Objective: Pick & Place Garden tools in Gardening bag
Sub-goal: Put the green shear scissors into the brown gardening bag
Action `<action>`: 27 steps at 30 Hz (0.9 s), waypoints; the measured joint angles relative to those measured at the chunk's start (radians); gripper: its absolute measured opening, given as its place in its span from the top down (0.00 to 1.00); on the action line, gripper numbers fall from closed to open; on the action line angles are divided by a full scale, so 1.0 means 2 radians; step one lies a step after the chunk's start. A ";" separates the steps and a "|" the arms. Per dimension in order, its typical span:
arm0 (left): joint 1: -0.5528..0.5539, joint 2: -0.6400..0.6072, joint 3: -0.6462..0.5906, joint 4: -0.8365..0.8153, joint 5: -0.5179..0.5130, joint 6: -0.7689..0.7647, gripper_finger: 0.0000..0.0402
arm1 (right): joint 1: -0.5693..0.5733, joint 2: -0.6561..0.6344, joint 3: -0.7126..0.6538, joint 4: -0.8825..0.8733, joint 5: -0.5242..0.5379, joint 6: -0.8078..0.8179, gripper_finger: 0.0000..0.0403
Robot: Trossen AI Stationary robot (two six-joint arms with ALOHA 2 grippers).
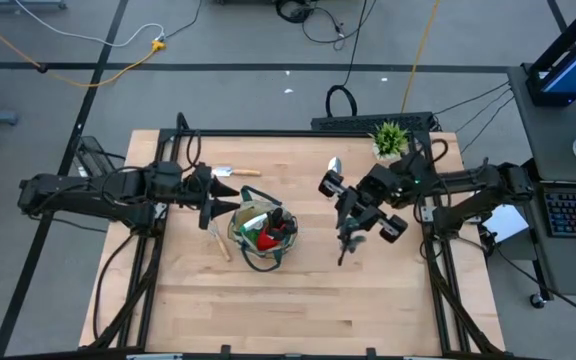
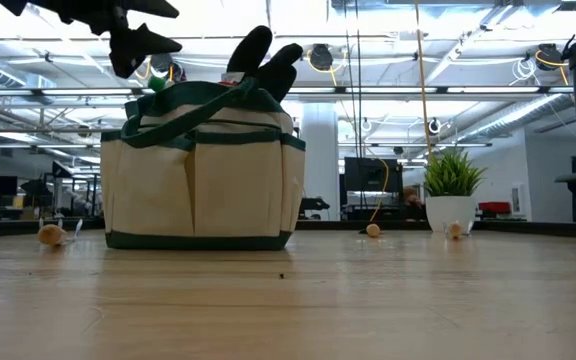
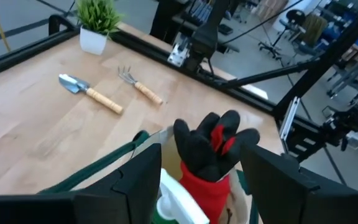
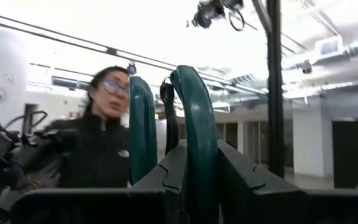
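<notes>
Shears [image 4: 166, 118] with green handles clamped in right hand [image 1: 351, 232] above worktop [image 1: 368, 290], left hand [image 1: 211, 196] open and empty beside tan bag [image 1: 261, 238], red-and-black glove [image 3: 213, 149] inside bag, two trowels [image 3: 92, 93] on worktop.

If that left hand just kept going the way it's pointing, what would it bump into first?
Most likely the red-and-black glove sticking up out of the gardening bag: it sits right between the open left hand's fingers, straight ahead. How near it is can't be told.
</notes>
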 joint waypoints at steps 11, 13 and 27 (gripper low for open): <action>0.000 0.000 -0.001 0.011 0.001 0.021 0.44 | 0.028 0.001 0.000 -0.107 0.195 -0.119 0.89; 0.000 0.000 -0.001 0.011 0.001 0.023 0.44 | 0.031 0.006 0.000 -0.118 0.243 -0.139 0.89; 0.000 0.000 -0.001 0.007 0.002 0.030 0.44 | 0.017 0.173 0.064 0.010 0.329 -0.119 0.89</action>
